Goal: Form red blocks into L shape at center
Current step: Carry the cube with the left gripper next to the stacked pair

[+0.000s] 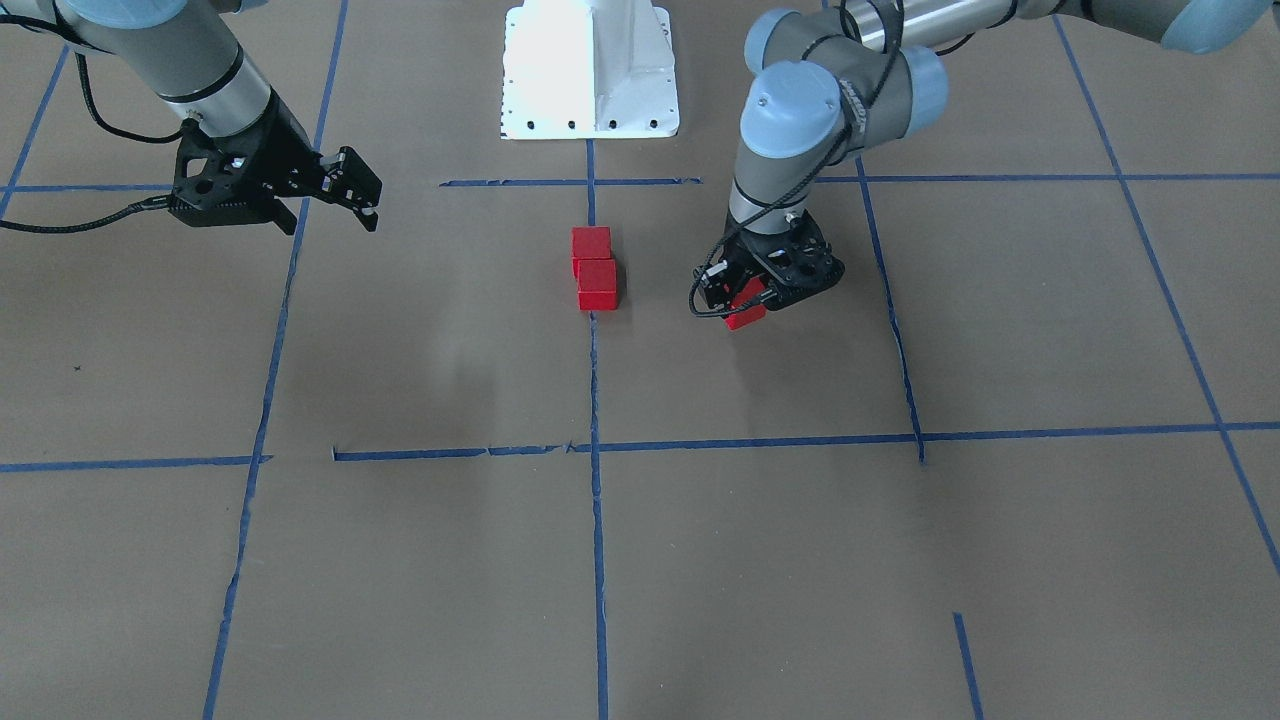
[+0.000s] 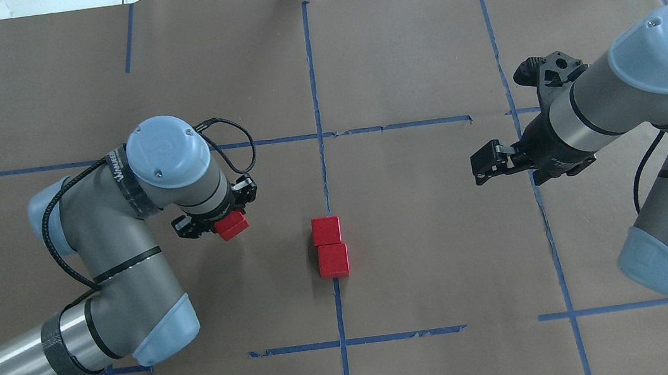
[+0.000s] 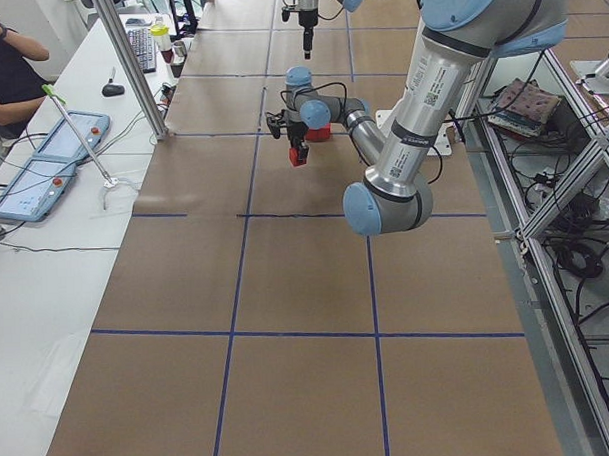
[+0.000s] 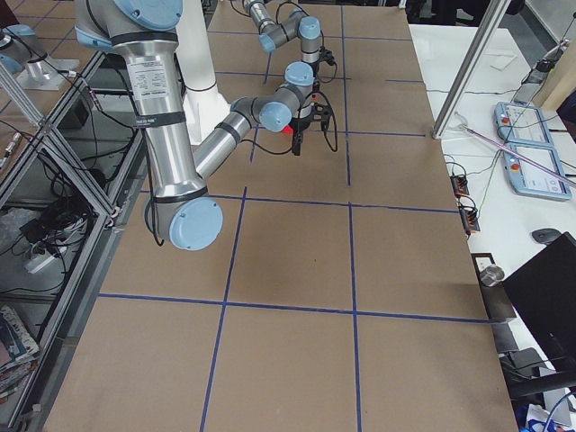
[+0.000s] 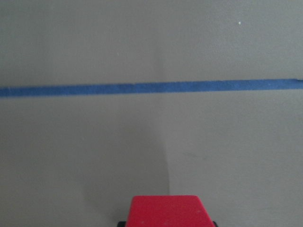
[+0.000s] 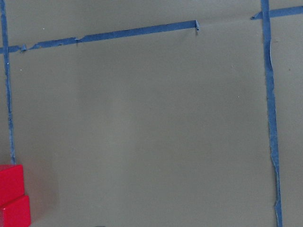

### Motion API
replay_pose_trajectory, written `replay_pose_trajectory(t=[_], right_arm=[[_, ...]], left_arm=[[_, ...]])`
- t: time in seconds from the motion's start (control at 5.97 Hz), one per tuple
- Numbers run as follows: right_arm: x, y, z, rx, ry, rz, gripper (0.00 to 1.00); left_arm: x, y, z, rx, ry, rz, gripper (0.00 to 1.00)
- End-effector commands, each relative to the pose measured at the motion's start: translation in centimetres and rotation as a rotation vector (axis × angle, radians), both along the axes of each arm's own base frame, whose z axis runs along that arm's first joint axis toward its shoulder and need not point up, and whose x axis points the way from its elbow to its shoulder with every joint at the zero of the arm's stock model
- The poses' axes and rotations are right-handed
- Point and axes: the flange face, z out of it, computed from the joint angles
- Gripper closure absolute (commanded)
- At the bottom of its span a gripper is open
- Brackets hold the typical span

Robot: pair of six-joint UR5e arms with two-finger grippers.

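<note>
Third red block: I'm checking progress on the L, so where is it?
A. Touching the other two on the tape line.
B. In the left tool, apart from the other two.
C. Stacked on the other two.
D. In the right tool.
B: the left tool grips the third red block, clear of the other two red blocks; the right tool is empty.

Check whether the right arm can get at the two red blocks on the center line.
Probably yes. Only bare paper lies between the right tool and the two red blocks; its jaws look open and empty. The left tool, holding the third red block, sits on their other side.
</note>
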Motion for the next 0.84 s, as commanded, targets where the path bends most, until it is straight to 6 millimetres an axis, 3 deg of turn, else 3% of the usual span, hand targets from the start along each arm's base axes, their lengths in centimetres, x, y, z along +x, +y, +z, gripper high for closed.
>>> replay_pose_trajectory(t=[0.0,0.33,0.67], right_arm=[[0.0,0.0,0.1,-0.001,0.003,0.003,0.0],[0.0,0.0,0.0,-0.004,0.001,0.009,0.0],[0.1,0.0,0.1,-0.007,0.004,0.011,0.0]], left_arm=[[3.8,4.7,-1.9,-0.258,0.004,-0.24,1.0],[4.3,5.0,-4.4,-0.467,0.096,-0.467,0.99],[4.9,4.7,-4.9,-0.557,0.14,-0.554,0.99]])
